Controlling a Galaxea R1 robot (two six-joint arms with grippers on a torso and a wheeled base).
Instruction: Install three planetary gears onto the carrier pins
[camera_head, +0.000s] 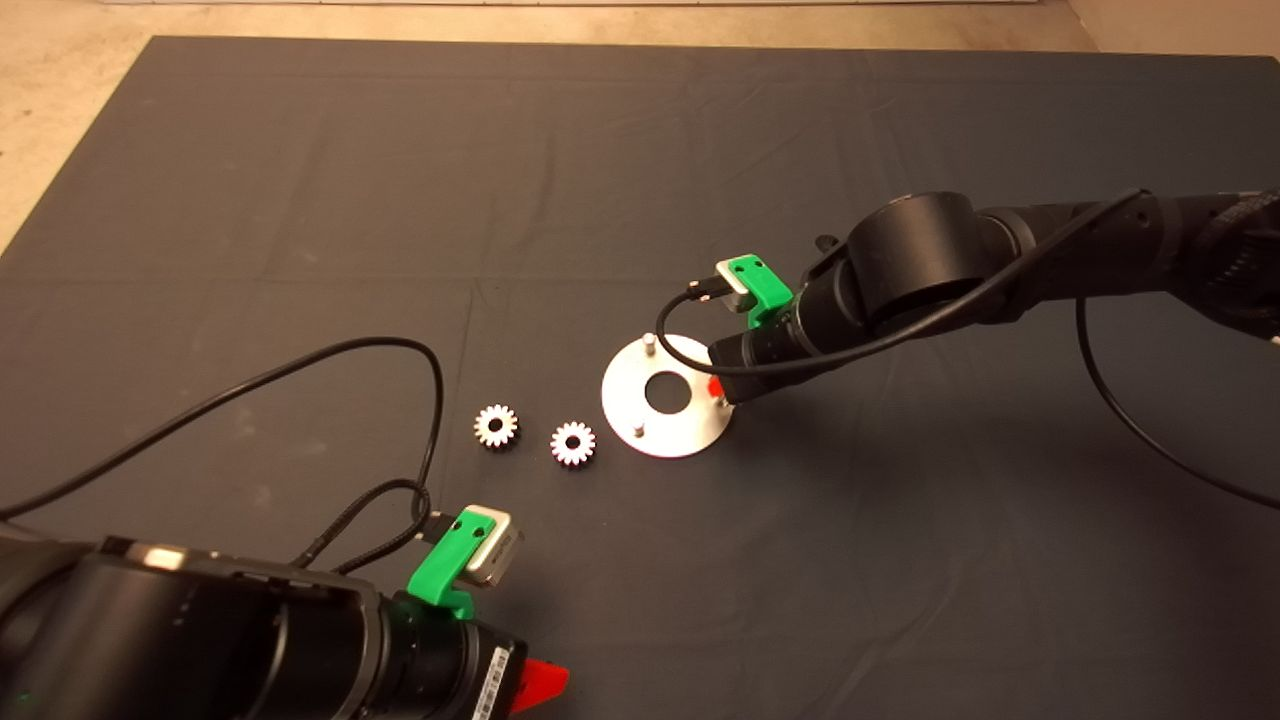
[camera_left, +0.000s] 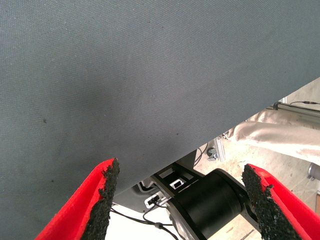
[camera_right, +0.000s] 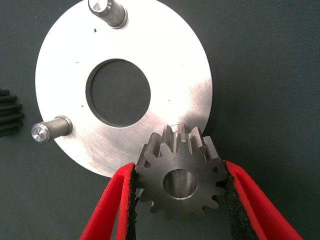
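A shiny silver disc (camera_head: 668, 400) (camera_right: 165, 65) with a large centre hole lies mid-mat. Two bare carrier pins (camera_head: 648, 342) (camera_head: 639, 431) stand on it, also seen in the right wrist view (camera_right: 107, 11) (camera_right: 50, 130). My right gripper (camera_head: 716, 389) (camera_right: 181, 187) hangs over the disc's right edge, shut on a planetary gear (camera_right: 181, 181) held just above the third pin (camera_right: 176, 126), whose tip peeks out behind the gear. Two more gears (camera_head: 496, 426) (camera_head: 573, 443) lie flat on the mat left of the disc. My left gripper (camera_head: 540, 684) (camera_left: 180, 192) waits open at the lower left edge.
Black cables (camera_head: 300, 390) loop over the mat from the left arm. The mat's front edge and the robot's base (camera_left: 205, 200) show between the left fingers. Bare floor (camera_head: 60, 120) lies beyond the mat's far left corner.
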